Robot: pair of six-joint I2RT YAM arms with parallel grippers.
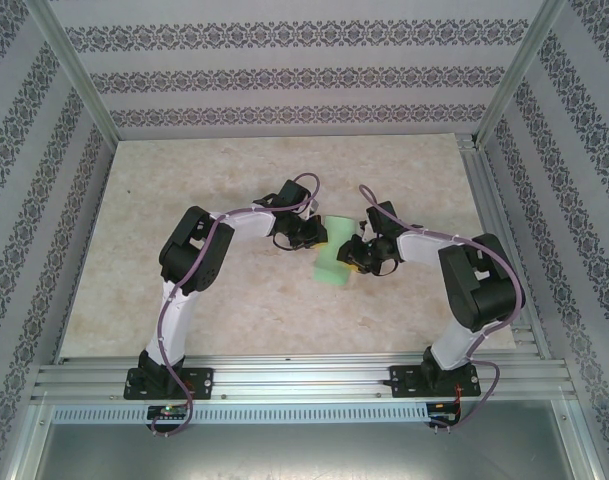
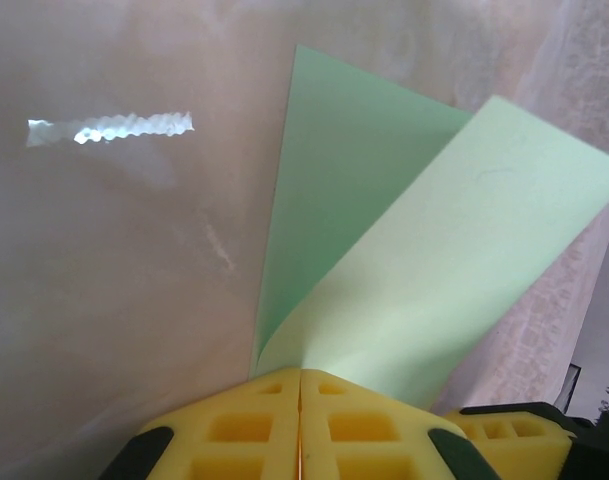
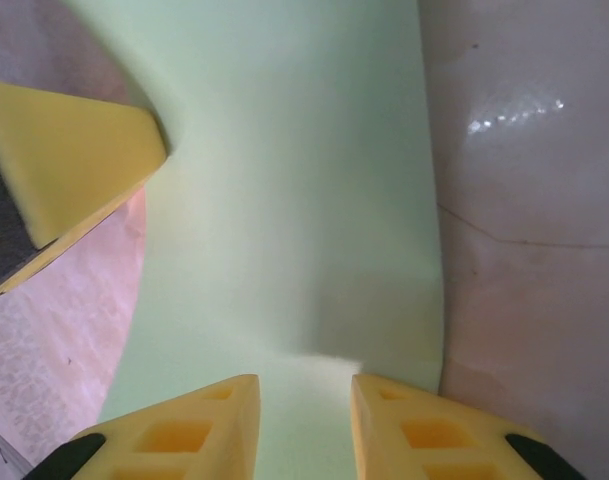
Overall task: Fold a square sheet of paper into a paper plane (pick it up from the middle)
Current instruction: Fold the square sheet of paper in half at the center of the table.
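Top external view: the sheet of paper (image 1: 334, 262) is lying curled on the table (image 1: 154, 190), long axis front-to-back. The left gripper (image 2: 300, 400) is clamping its left edge; the right gripper (image 3: 304, 420), jaws apart, is straddling the right edge.

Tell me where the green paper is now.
Top view: the square sheet of paper is mid-table, between the left pincer, shut on it, and the right pincer.

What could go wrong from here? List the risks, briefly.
1. The left gripper is shut on the thin light-green square sheet of paper, which curls in two unaligned flaps; a crease pressed now may land crooked.
2. The right gripper stands open at the sheet, so one pinch holds it; it could pivot or slip.
3. Both grippers sit close together and might bump.
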